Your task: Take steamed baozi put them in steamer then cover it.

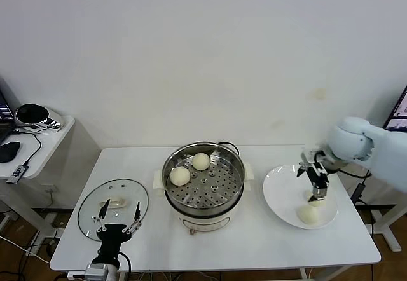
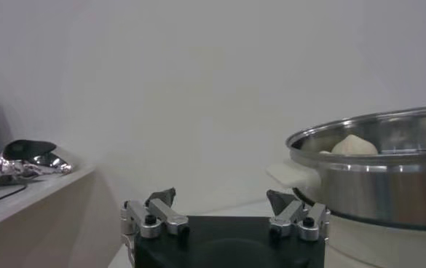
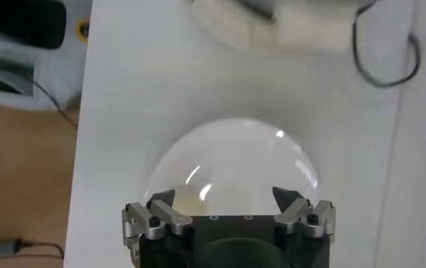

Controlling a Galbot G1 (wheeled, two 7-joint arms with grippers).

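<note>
Head view: right hand (image 1: 316,187) hangs wide over the plate's (image 1: 280,192) baozi (image 1: 309,213); descending off-centre could roll it away.

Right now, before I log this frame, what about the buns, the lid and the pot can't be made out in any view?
- Fourth small cream-white bun: two sit in the shiny steel steamer pot, two on the flat white plate, one partly behind the right gripper.
- Right wrist view: the open right gripper partly hides a bun on the plate.
- Left wrist view: the round clear glass lid lies below the frame; the pot is cut off by the edge.
</note>
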